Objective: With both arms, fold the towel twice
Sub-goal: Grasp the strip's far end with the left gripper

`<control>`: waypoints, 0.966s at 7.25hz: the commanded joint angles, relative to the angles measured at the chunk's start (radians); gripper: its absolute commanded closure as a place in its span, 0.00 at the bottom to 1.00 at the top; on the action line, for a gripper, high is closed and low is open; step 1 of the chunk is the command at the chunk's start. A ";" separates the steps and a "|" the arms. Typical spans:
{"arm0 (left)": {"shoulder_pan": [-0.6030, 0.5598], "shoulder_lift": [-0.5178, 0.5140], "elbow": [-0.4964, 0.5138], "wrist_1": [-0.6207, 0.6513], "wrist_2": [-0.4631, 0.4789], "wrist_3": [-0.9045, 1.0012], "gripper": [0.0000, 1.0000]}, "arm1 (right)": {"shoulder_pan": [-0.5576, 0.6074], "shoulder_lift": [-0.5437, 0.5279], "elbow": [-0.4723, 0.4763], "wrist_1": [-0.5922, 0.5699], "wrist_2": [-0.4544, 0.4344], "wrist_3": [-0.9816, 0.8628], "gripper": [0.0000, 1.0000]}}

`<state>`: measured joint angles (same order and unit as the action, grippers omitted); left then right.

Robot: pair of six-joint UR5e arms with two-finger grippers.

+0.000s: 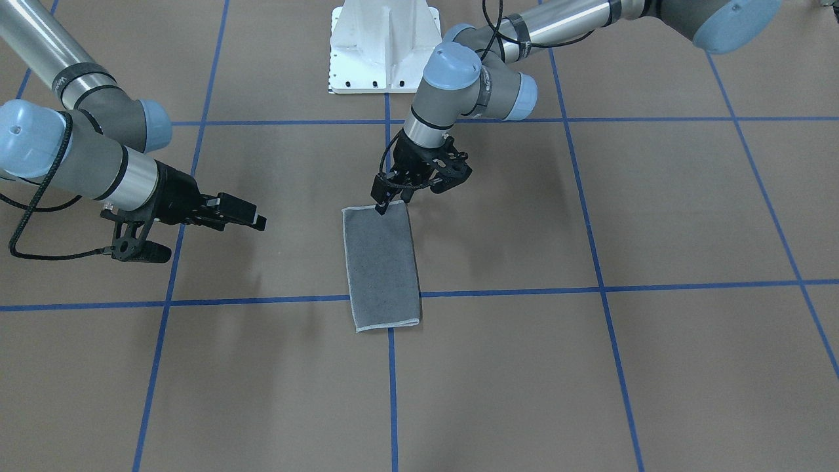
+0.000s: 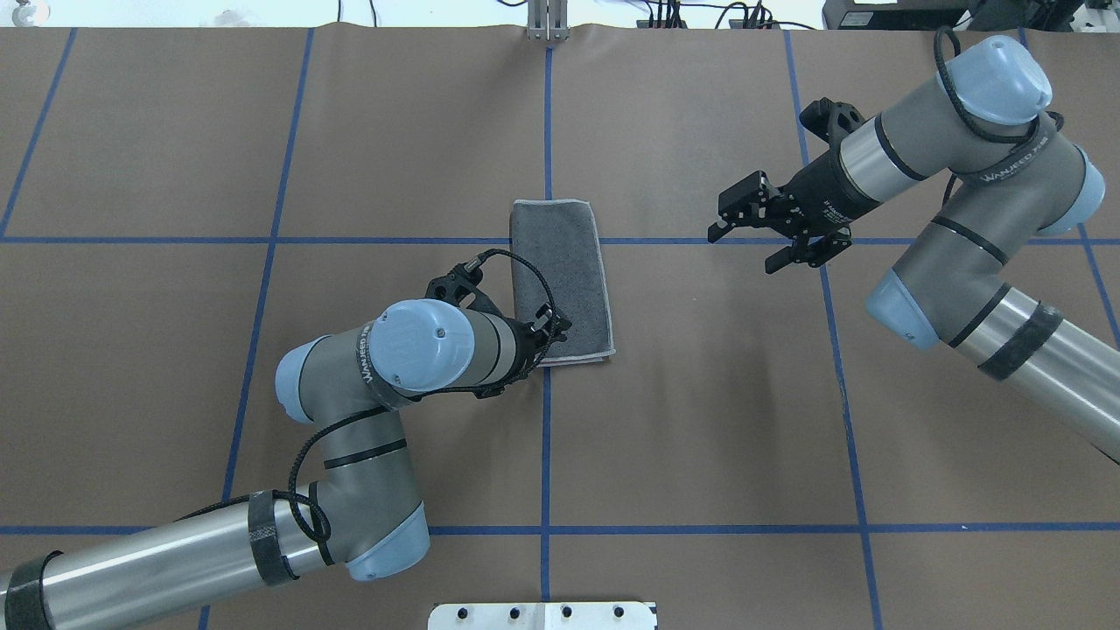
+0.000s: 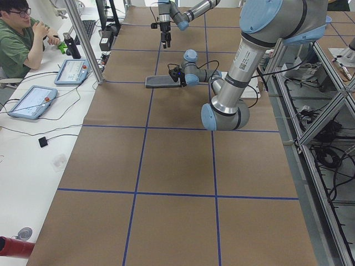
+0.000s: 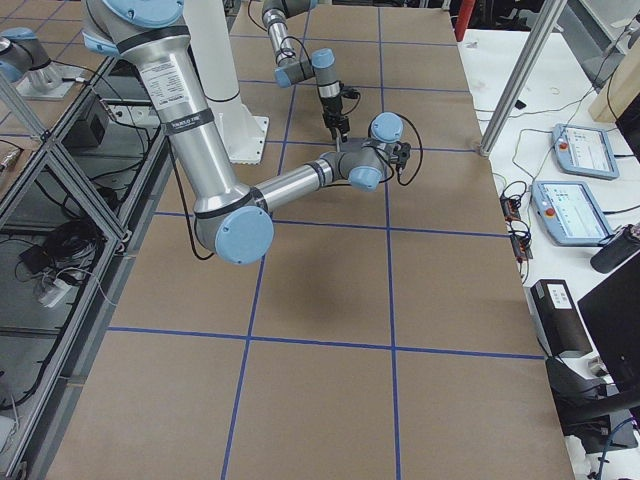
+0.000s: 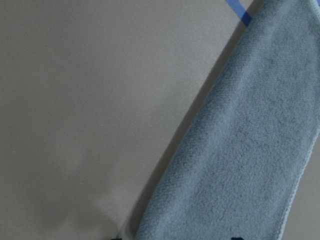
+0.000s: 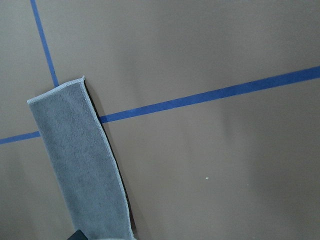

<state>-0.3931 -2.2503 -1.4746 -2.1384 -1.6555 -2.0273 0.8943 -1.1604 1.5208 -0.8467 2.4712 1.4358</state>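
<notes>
Towel folded, grey up — left pincer at edge; right pincer apart.

Silver-grey arms, pale-blue caps (black cables), seemingly white lettering.

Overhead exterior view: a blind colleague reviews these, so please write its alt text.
A grey towel, folded into a narrow strip, lies mid-table on brown paper gridded with blue tape. The left pincer is at its near end; the right pincer hangs open, off to the side.
</notes>
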 commanded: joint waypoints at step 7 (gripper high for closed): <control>-0.003 -0.003 0.001 0.002 0.000 0.007 0.86 | 0.000 -0.001 -0.001 0.000 0.000 -0.008 0.00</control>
<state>-0.3954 -2.2533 -1.4718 -2.1374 -1.6564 -2.0203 0.8943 -1.1612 1.5202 -0.8467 2.4712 1.4285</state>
